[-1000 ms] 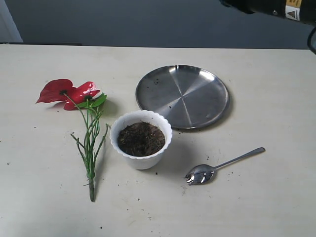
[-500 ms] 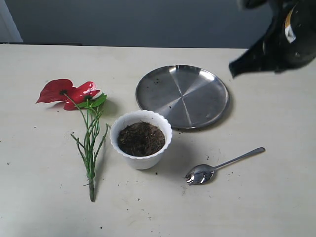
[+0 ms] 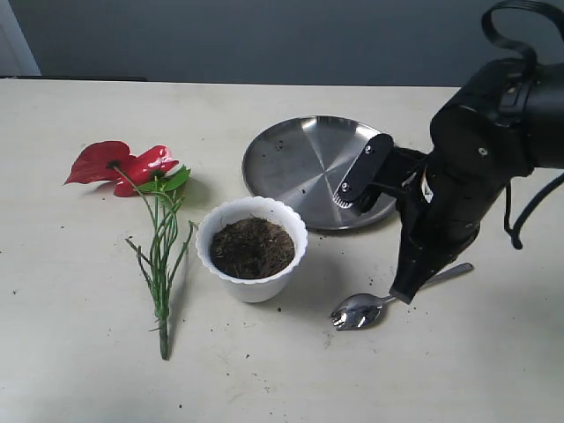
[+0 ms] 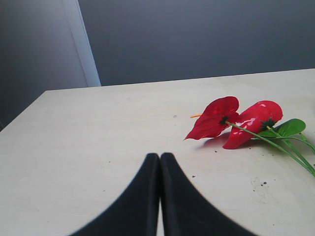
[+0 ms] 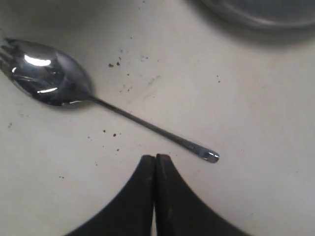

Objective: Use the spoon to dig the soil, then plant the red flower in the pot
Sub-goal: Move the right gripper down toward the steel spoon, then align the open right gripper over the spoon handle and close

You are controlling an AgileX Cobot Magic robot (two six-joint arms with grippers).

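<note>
The silver spoon (image 3: 356,311) lies on the table right of the white pot (image 3: 253,282), which holds dark soil (image 3: 252,248). In the right wrist view the spoon (image 5: 51,73) lies free, its handle end just ahead of my right gripper (image 5: 155,157), which is shut and empty. From outside, the right gripper (image 3: 401,294) points down right over the handle. The red flower (image 3: 121,163) lies flat left of the pot, stems toward the front. My left gripper (image 4: 160,156) is shut on nothing, high over the table, short of the flower (image 4: 235,120).
A large round steel plate (image 3: 291,159) with a few crumbs sits behind the pot; its rim (image 5: 256,17) shows in the right wrist view. Stray soil crumbs dot the table around the spoon. The right arm's black body (image 3: 480,150) hangs over the plate's right edge.
The right arm has swung down from the top right corner and now stands over the spoon's handle. Pot, flower, plate and spoon have not moved.
</note>
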